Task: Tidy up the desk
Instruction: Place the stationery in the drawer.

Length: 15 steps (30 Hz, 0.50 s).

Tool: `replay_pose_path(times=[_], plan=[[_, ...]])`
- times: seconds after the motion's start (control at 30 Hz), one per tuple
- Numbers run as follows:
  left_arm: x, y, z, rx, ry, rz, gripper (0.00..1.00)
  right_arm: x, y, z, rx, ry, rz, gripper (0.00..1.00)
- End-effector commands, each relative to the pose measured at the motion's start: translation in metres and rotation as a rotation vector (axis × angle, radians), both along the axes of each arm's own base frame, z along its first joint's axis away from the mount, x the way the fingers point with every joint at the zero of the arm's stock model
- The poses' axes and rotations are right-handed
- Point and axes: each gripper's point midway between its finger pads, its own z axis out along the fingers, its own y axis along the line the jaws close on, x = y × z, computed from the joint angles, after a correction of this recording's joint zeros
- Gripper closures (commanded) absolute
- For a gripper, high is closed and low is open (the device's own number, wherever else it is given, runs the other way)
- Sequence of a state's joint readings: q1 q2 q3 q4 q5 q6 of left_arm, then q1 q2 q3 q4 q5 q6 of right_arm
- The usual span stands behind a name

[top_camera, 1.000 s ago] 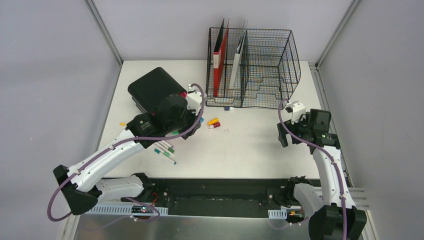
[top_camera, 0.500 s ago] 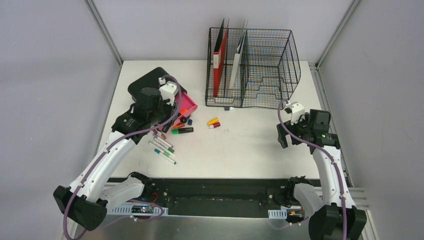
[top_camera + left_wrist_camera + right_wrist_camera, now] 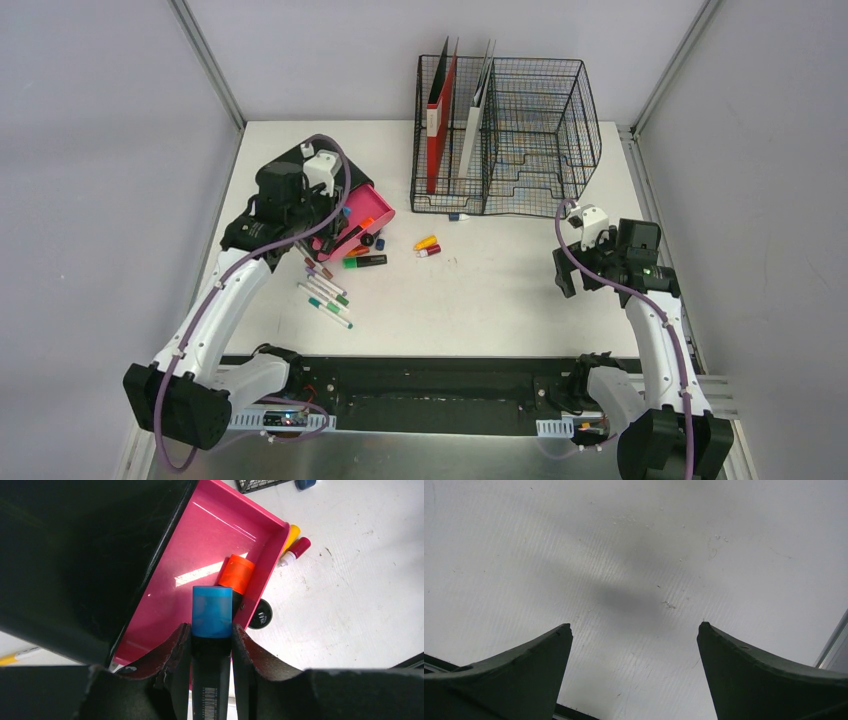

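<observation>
One white desk (image 3: 500,290) spreads beneath and in front of the black wire-mesh rack (image 3: 530,130), with a pink tray (image 3: 200,550) lying left of the rack. In front of the rack's right end the right gripper (image 3: 634,630) hangs above the desk with its jaws spread wide. Left of the rack the left gripper (image 3: 211,630) clamps a blue-capped marker (image 3: 212,611) over the tray.

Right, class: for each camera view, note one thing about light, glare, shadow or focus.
Left wrist view: white glare streaks cross the pink tray, while the blue-capped marker between the jaws looks sharp. Right wrist view: a soft grey shadow lies on the desk, and the open jaws are dark and underlit. Top external view: even, diffuse light, with only faint shadows under the wire rack.
</observation>
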<state>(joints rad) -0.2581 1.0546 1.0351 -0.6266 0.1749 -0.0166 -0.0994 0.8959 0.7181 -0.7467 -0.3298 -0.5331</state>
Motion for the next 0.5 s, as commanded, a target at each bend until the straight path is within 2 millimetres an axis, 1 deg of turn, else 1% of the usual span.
replay_pose_path(times=[0.0, 0.47], plan=[[0.01, -0.007, 0.011, -0.049, -0.03, -0.017, 1.0, 0.009, 0.005, 0.019, 0.003, -0.059, 0.036, 0.01], [0.012, -0.011, 0.0, -0.053, 0.008, -0.034, 1.0, 0.007, 0.007, 0.023, 0.006, -0.072, 0.049, 0.01]])
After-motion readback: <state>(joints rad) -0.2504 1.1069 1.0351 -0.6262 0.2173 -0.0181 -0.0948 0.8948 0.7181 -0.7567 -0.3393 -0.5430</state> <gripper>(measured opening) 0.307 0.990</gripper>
